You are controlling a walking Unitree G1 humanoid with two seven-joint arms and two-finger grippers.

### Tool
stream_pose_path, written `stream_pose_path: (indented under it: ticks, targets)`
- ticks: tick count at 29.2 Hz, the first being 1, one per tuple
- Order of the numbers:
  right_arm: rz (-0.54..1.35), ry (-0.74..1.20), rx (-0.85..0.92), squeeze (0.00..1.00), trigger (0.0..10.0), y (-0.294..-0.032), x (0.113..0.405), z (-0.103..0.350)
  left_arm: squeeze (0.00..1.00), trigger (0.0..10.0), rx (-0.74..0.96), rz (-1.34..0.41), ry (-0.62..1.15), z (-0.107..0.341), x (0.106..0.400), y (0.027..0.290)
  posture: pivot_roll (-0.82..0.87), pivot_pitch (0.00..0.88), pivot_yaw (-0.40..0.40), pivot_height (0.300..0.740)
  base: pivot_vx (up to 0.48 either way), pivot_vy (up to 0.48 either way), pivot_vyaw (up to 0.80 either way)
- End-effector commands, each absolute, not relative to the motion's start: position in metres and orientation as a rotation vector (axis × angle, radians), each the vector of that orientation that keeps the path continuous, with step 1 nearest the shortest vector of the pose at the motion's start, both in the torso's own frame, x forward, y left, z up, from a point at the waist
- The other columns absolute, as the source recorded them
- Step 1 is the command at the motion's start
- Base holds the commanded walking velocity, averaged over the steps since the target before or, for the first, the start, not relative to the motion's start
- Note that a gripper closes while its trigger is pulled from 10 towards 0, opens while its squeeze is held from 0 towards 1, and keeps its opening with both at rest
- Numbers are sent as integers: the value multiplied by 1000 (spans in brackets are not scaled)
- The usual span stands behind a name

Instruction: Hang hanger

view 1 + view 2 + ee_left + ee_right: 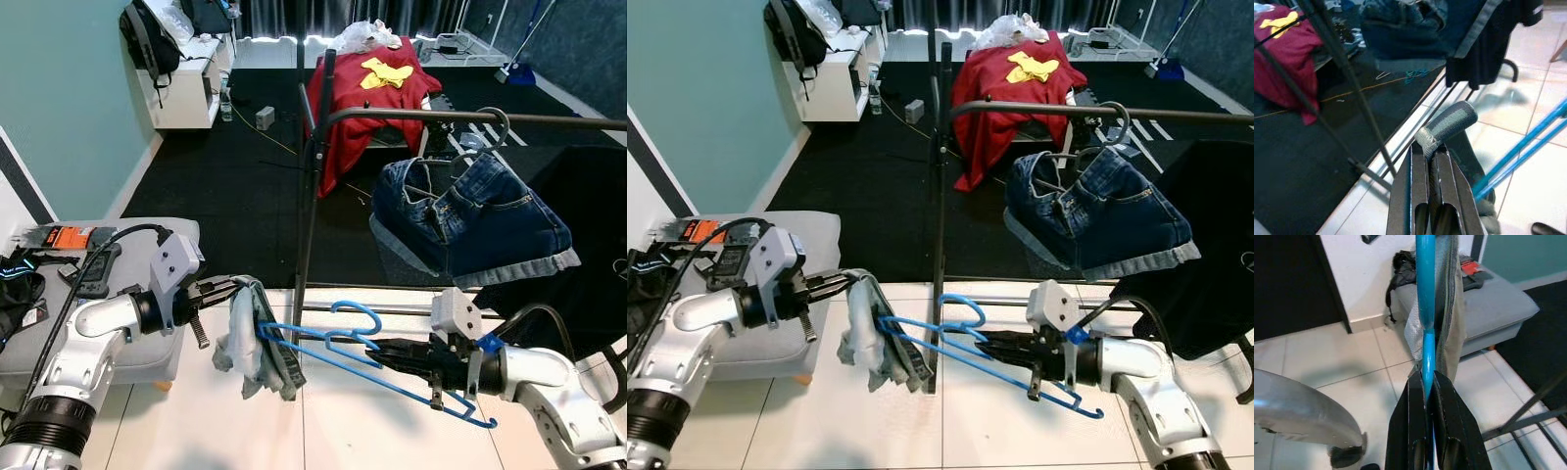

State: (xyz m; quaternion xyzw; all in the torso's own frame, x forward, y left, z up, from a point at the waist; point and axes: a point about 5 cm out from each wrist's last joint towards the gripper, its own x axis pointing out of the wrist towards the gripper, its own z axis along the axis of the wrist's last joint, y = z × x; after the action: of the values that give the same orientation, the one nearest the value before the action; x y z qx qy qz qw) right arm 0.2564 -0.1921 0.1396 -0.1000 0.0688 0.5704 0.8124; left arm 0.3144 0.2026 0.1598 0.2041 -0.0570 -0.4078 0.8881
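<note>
- Blue plastic clothes hanger (pixel 362 354): lying nearly flat in the air between the two pincers, hook curling up at mid-span, well below the rail and not yet hung.
- Grey fabric garment (pixel 253 340): behind the hanger's far end from the right pincer, hanging just off the left pincer's tips.
- Right gripper (pixel 384 349): pinching the hanger's blue bar, black fingers pressed together on it, as the right wrist view is showing.
- Left gripper (pixel 227 290): pinching a fold of the grey garment, fingers closed on the cloth.
- Black metal clothes rail (pixel 470 117): running above and beyond the right pincer; its upright post (pixel 312 186) is standing between the two pincers, farther out.
- Blue denim shorts (pixel 470 220): already hanging from the rail on a separate hanger, above the right pincer.
- Red cloth with a yellow patch (pixel 372 93): lying far beyond both pincers on dark flooring.
- Grey padded seat (pixel 137 352): sitting beneath the left arm.
- Progress, by judgement: garment appearing to be off the hanger; lifting the hook up to the rail is remaining.
</note>
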Motion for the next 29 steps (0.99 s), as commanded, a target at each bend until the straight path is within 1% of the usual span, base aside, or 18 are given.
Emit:
stream_pose_path:
  ticks: [1, 2, 4, 5, 7, 10, 15, 29]
  targets:
    - [1233, 133, -196, 0, 10000, -193, 253, 145, 0, 10000, 472, -816, -104, 159, 317, 208, -44, 77, 6, 740, 0, 0, 0]
    - [1225, 117, -184, 0, 10000, -196, 251, 151, 0, 10000, 509, -775, -106, 160, 320, 211, -47, 75, 7, 740, 0, 0, 0]
    - [1207, 102, -182, 0, 10000, -199, 250, 157, 0, 10000, 520, -755, -115, 161, 321, 212, -48, 75, 8, 740, 0, 0, 0]
    - [1207, 102, -182, 0, 10000, -199, 250, 157, 0, 10000, 520, -755, -115, 161, 321, 212, -48, 75, 8, 740, 0, 0, 0]
    - [1152, 61, -165, 0, 10000, -208, 249, 166, 0, 10000, 516, -749, -124, 163, 322, 212, -50, 72, 12, 740, 0, 0, 0]
    - [1135, 51, -164, 0, 10000, -211, 249, 168, 0, 10000, 515, -751, -123, 163, 321, 212, -53, 69, 16, 740, 0, 0, 0]
    - [1091, 100, -240, 0, 10000, -227, 247, 166, 0, 10000, 517, -756, -107, 162, 322, 213, -60, 65, 18, 740, 0, 0, 0]
    - [1128, 139, -188, 0, 10000, -224, 237, 162, 0, 10000, 510, -739, -134, 163, 327, 207, -62, 62, 20, 740, 0, 0, 0]
